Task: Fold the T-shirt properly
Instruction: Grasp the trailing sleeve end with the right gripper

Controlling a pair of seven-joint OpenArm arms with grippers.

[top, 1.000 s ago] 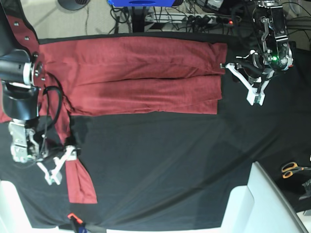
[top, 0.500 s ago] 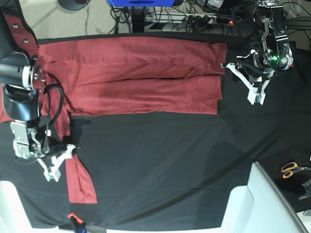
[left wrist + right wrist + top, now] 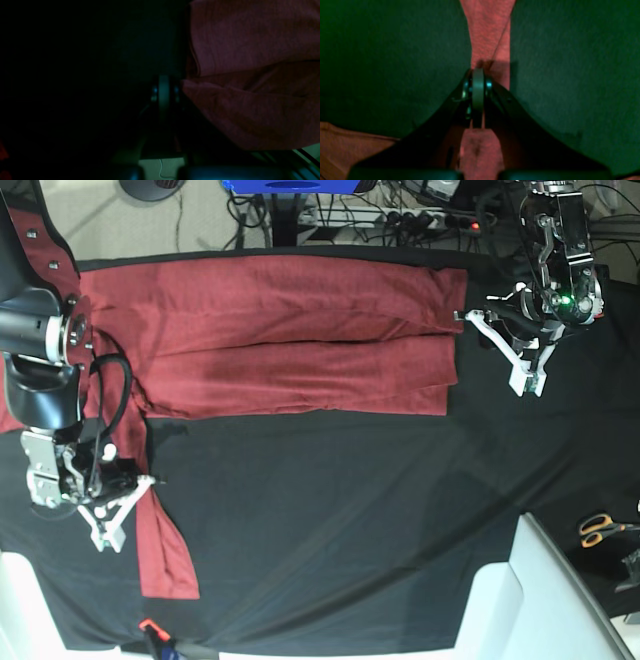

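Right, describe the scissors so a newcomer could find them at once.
Start at the black cloth covering the table and follow it to the base view's right edge. The scissors lie there beside the white panel; their yellow-orange handles are the only bright thing nearby.

Lab: cable tangle (image 3: 400, 215), robot arms

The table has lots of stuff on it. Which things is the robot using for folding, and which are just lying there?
For the job:
- T-shirt
- right gripper, jaws shut on the shirt's sleeve
- left gripper, jaws shut, beside the shirt's edge

Just lying about:
- scissors
- black table cloth
- cables behind the table
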